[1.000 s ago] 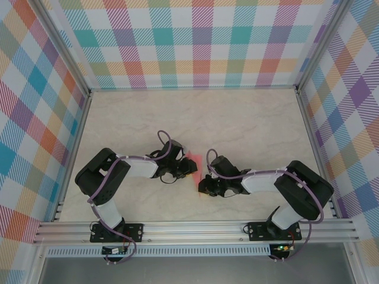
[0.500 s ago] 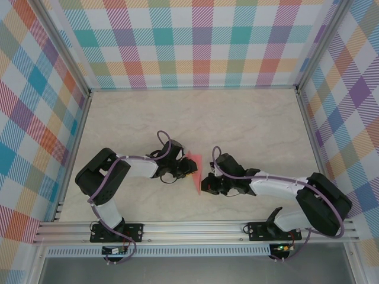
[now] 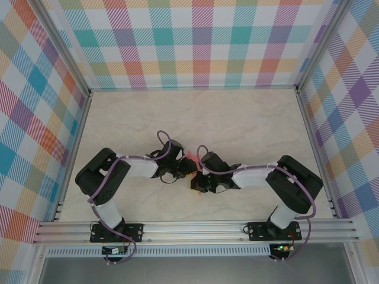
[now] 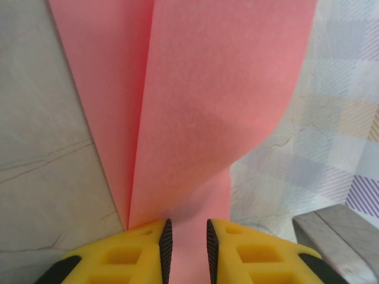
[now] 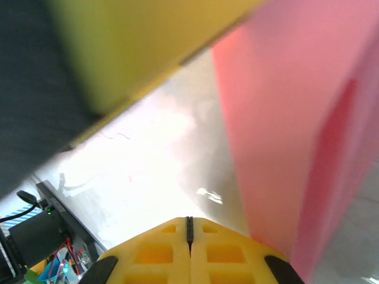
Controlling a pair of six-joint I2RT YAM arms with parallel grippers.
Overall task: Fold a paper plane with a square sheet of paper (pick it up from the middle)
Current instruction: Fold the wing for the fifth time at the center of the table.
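the paper plane [image 4: 207, 118] lies with its near end under the part-open left fingers [image 4: 166, 251]; pink paper can be seen running straight through the narrow gap between the pads, but that's not a grasp. from above, only a sliver of pink is seen between the two wrists, toward the near side of the counter [image 3: 249, 124]; whether the far end is resting on the counter or lifted off it can't be told. the right fingers [image 5: 180, 242] are clenched tight on nothing, pads pressed together, with the pink paper just beside them.

what could go wrong, as a guess: the folded layers are seen fanning apart away from the left fingers, so the crease could be lost if the sheet gets tugged or twisted; neither end is gripped, so the paper could be slid out from under the pads. with the right fingers shut and empty this near the paper, a wing could be crumpled or the fold knocked open by a sideways nudge. the two wrists are also crowded together, and something blurred, yellow and dark, is looming right over the right wrist camera; a bump between the arms could be caused by any careless move, and the plane would likely be jerked out of place.
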